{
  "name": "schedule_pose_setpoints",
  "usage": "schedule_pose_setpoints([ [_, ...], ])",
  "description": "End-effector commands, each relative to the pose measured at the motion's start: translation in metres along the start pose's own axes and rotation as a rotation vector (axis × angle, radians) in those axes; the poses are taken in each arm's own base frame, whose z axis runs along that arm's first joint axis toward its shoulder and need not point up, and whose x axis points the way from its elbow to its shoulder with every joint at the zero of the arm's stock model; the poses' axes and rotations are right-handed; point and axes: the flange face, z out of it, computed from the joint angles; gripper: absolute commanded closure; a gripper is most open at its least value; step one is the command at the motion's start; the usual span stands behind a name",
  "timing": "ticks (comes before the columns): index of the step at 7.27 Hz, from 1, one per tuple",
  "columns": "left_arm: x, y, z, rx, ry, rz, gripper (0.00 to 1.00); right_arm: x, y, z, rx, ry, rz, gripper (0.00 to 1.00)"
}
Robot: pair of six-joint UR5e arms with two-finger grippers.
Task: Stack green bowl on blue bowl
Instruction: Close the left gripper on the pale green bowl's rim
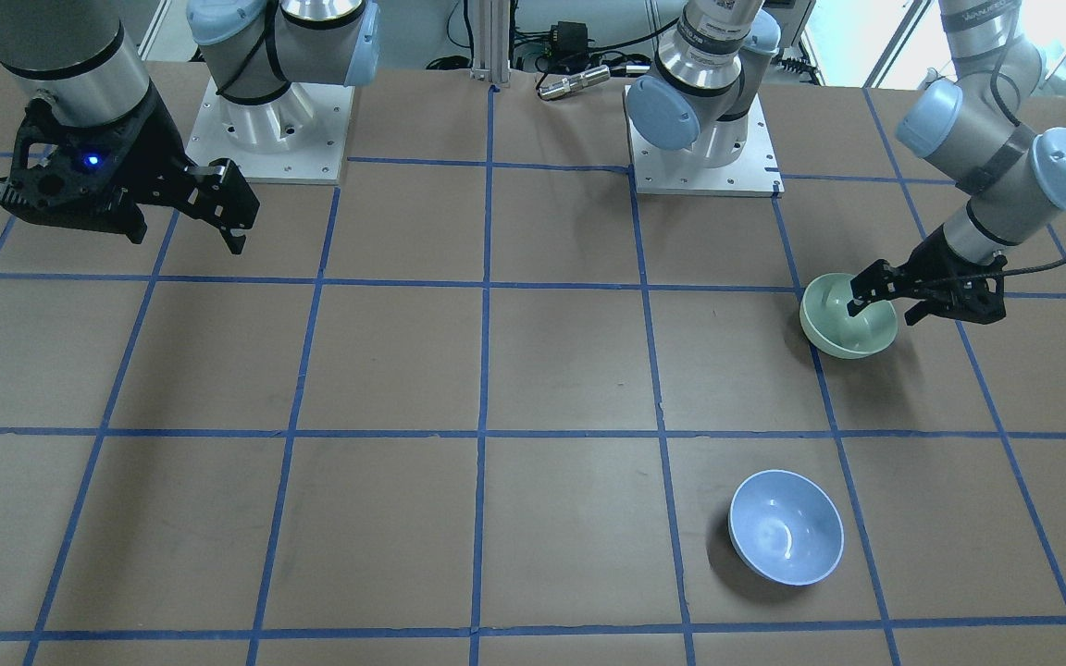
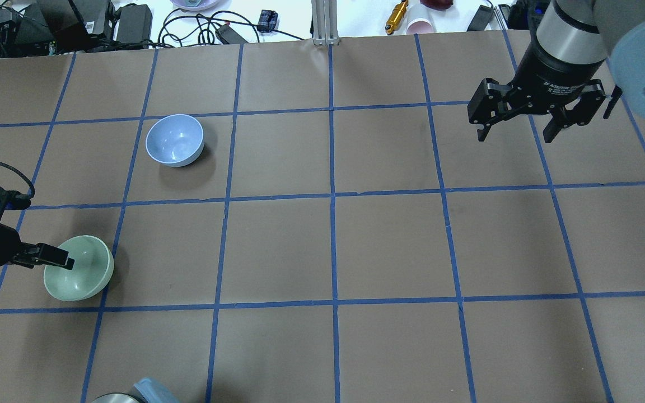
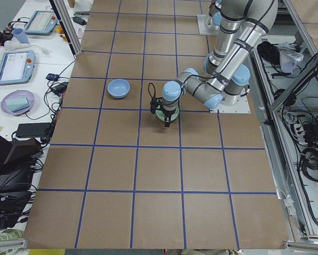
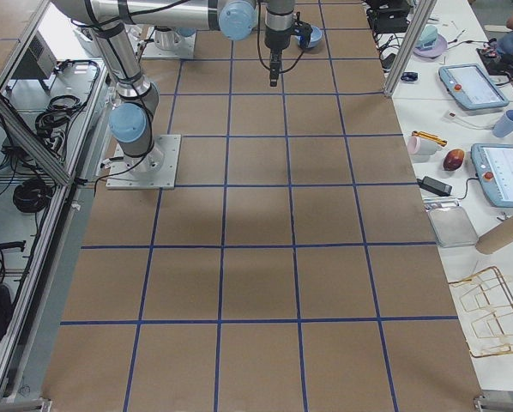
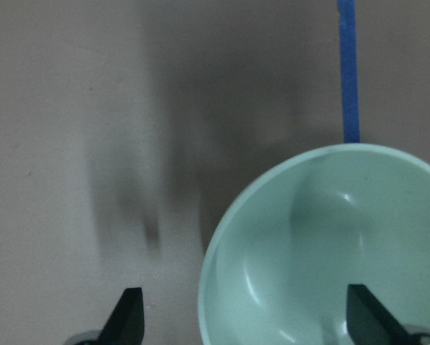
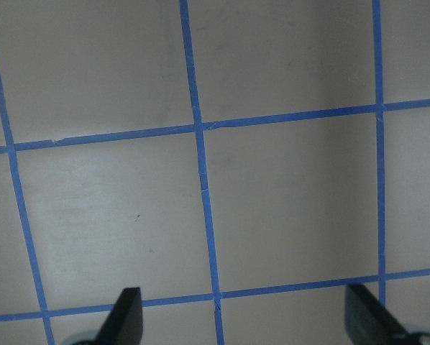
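A robot's left gripper point(image 5: 247, 323) hangs low over a green bowl point(image 2: 79, 267) near the left edge of a brown table point(image 2: 389, 246) marked off in squares with blue tape. Its jaws are spread wide and grip nothing. The left wrist camera shows one fingertip point(image 5: 366, 320) over the bowl's hollow and the other point(image 5: 129, 320) outside its wall, above bare table, so the gripper straddles the rim on the side towards the arm. The bowl sits mouth up on the table, its far edge lying over a line of tape. The blue bowl point(image 2: 175, 140) stands upright and alone in a square farther from the robot, on the same side of the table, well apart from the green bowl and from both arms. On the opposite side of the table, the right gripper point(image 2: 517, 135) is held high above the surface with its fingers pointing down and wide apart, holding nothing. Its wrist camera looks down on nothing but brown squares and crossing tape lines.
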Motion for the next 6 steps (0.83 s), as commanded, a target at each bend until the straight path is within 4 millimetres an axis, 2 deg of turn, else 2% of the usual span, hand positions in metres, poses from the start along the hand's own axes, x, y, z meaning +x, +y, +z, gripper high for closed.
schedule_pose_setpoints([
  [1, -0.005, 0.001, 0.013, -0.018, 0.017, -0.007, 0.02, 0.000, 0.000, 0.000, 0.000, 0.000, 0.000, 0.00],
  [6, -0.011, -0.002, 0.026, -0.021, 0.016, -0.018, 0.05, 0.000, 0.000, 0.000, 0.000, 0.000, 0.000, 0.00],
])
